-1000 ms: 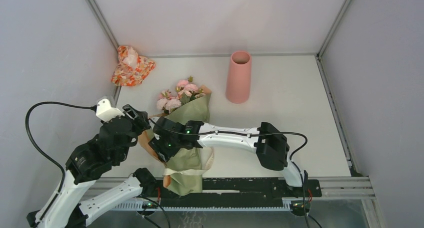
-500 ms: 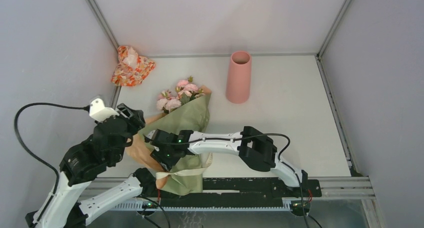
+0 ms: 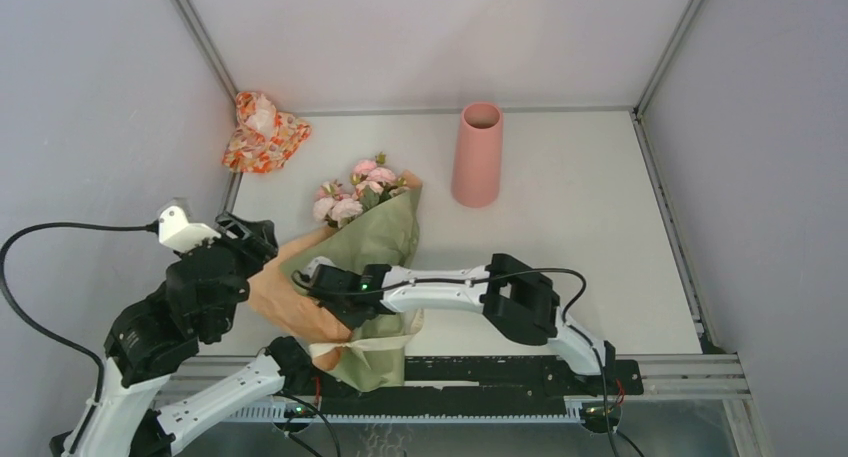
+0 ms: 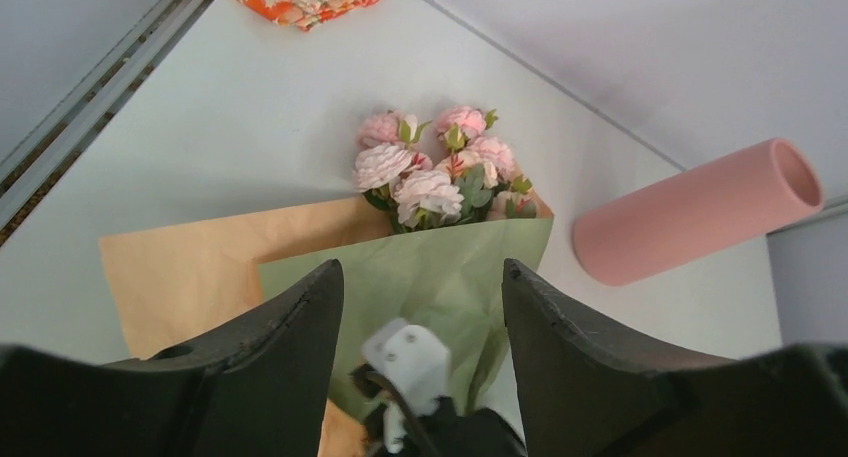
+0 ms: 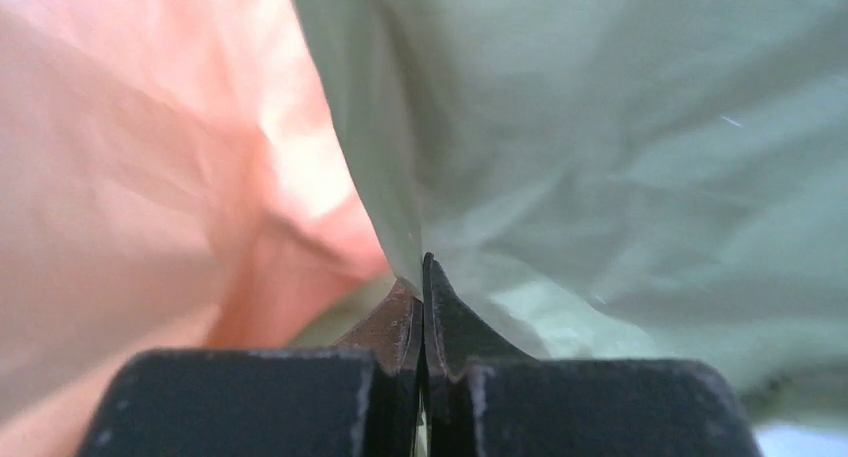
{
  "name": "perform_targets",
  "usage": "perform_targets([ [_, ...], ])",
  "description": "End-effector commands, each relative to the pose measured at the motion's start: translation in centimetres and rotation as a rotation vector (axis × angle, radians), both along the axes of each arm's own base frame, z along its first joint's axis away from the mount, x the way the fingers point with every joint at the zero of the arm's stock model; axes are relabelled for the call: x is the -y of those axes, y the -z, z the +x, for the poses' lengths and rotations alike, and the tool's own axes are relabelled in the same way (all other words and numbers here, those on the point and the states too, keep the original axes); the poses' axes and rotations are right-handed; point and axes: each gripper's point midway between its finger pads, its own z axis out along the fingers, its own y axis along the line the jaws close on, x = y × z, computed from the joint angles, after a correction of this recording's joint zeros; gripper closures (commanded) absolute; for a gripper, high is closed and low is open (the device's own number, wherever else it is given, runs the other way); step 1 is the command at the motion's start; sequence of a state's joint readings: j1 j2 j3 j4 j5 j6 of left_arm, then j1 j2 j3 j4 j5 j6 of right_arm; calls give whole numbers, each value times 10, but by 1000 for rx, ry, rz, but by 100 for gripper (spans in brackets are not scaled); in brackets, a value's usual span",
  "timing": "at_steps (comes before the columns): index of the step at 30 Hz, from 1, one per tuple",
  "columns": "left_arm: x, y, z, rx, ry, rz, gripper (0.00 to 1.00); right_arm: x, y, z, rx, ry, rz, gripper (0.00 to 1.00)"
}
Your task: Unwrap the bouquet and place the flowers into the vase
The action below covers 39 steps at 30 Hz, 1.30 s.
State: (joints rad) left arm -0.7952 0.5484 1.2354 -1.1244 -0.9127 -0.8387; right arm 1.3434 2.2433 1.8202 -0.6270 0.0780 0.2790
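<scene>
Holds the left fingers (image 3: 258, 239) back by the left edge of the table (image 3: 580, 207), partly open, gripping nothing. Shows the bouquet (image 3: 375, 242) lying near the front edge, its orange paper (image 3: 285, 292) now spread wider than a moment ago. Snaps the right fingers (image 5: 425, 312) tight shut, seemingly pinching the bouquet by its green paper (image 5: 600, 127). Means unwrapping is started, not done. Keeps the flowers (image 3: 355, 189) poking out just beyond both sets of fingers. Leaves the vase (image 3: 478, 155) upright by the back edge, well apart, no flowers inside.

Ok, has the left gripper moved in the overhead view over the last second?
Yes. The left gripper has drawn leftward, toward the left wall and farther from the vase, which has stayed where it was.
</scene>
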Motion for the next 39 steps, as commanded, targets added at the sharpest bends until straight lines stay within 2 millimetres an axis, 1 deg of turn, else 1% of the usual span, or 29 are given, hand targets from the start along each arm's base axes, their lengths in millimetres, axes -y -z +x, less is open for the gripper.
perform_targets([
  [1,16,8,11,-18,21,2,35,32,-96,40,214,165,116,100],
  [2,18,9,13,-20,22,4,35,45,-105,47,239,200,118,100],
  [4,22,9,16,-21,29,7,35,73,-115,58,261,275,116,100],
  [6,28,10,21,-23,38,15,35,100,-115,67,251,350,102,100],
  [7,31,10,23,-24,41,19,34,114,-113,71,247,387,89,100],
  [8,34,11,26,-28,46,26,34,131,-104,73,241,423,62,100],
  [10,42,17,33,-44,54,42,34,157,-96,80,240,493,34,100],
  [13,62,36,45,-88,87,68,34,191,-83,88,244,578,-9,100],
  [17,99,62,62,-117,185,49,35,225,-64,98,230,683,-73,100],
  [19,113,77,67,-149,214,43,35,242,-55,102,219,749,-111,100],
  [22,126,99,72,-197,224,36,36,265,-48,109,226,842,-155,100],
  [25,134,123,76,-241,226,37,37,280,-46,114,242,895,-173,100],
  [27,137,138,77,-269,217,34,37,292,-41,116,235,939,-203,100],
  [28,139,147,78,-285,216,33,38,300,-38,117,231,972,-221,96],
  [30,143,162,77,-312,221,23,38,318,-28,119,216,1036,-279,84],
  [31,146,169,77,-327,226,18,38,331,-23,120,206,1082,-313,75],
  [32,148,176,77,-342,231,15,39,339,-18,120,200,1109,-337,66],
  [34,153,191,75,-375,243,10,39,352,-14,119,198,1143,-366,48],
  [36,158,201,72,-406,266,4,40,360,-15,119,205,1167,-364,33],
  [37,162,206,70,-421,282,2,40,363,-16,118,204,1179,-357,27],
  [39,170,214,68,-442,325,-10,41,364,-22,120,195,1192,-315,25],
])
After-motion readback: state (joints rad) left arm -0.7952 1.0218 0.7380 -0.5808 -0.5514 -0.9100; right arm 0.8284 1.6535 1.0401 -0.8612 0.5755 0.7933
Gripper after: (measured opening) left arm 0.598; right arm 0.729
